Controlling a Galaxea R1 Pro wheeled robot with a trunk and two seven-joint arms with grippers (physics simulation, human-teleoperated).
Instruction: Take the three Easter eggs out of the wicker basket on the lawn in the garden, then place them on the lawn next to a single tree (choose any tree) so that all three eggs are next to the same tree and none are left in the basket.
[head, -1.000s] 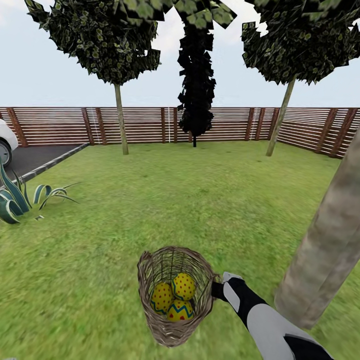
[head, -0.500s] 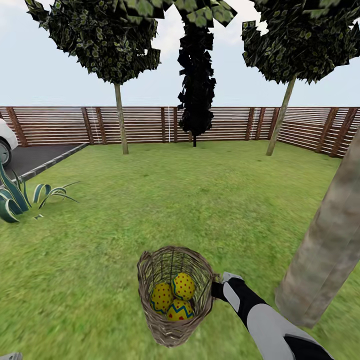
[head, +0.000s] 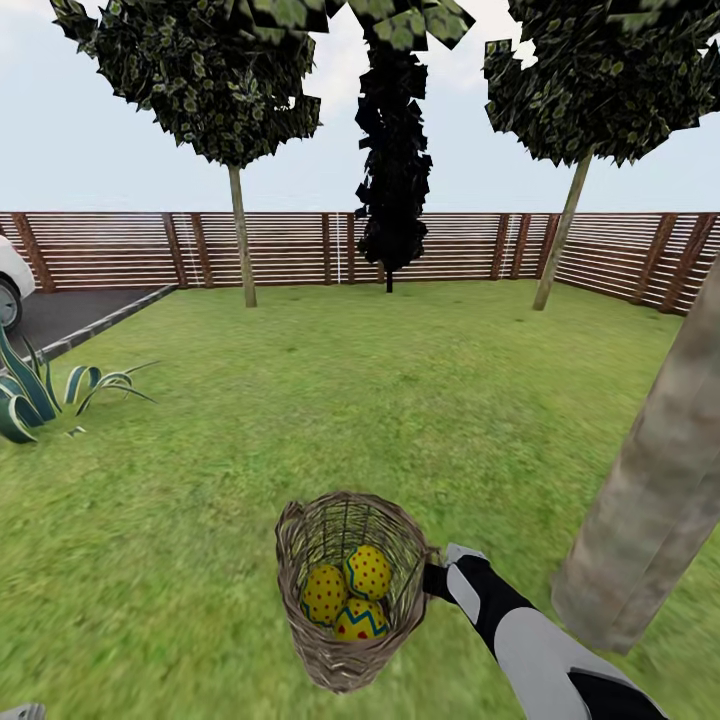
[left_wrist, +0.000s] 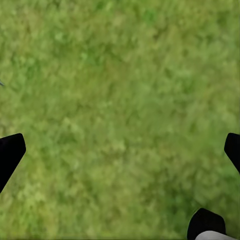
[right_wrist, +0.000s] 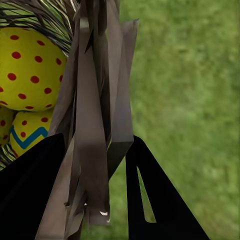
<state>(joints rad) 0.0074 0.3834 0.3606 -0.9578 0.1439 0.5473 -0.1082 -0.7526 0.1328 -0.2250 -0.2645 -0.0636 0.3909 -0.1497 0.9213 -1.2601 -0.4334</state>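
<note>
three easter eggs (head: 350, 595), yellow, lie together inside the wicker basket (head: 345, 585): two carry red dots, and the third, lowest in the head view, carries a blue zigzag band with red marks. the basket is tipped so that its open mouth faces the camera, and it appears raised above the lawn (head: 330, 400). the right gripper (head: 432, 580) meets the basket at the rim on its right side; in the right wrist view its two dark fingers (right_wrist: 150, 200) stand on either side of the woven wall (right_wrist: 97, 125), closed upon it, with a dotted egg (right_wrist: 30, 67) and the zigzag egg (right_wrist: 27, 132) just behind the weave. a thick grey-brown tree trunk (head: 655, 480) rises near the basket, to its right. the left gripper (left_wrist: 120, 150) hangs over bare grass, its dark fingertips (left_wrist: 10, 152) at opposite edges of the left wrist view, spread wide. farther off stand two leafy trees (head: 238, 235), a narrow black-foliaged tree (head: 392, 150), a slatted brown fence (head: 280, 250), a spiky striped plant (head: 40, 395) and a strip of pavement (head: 70, 315).
</note>
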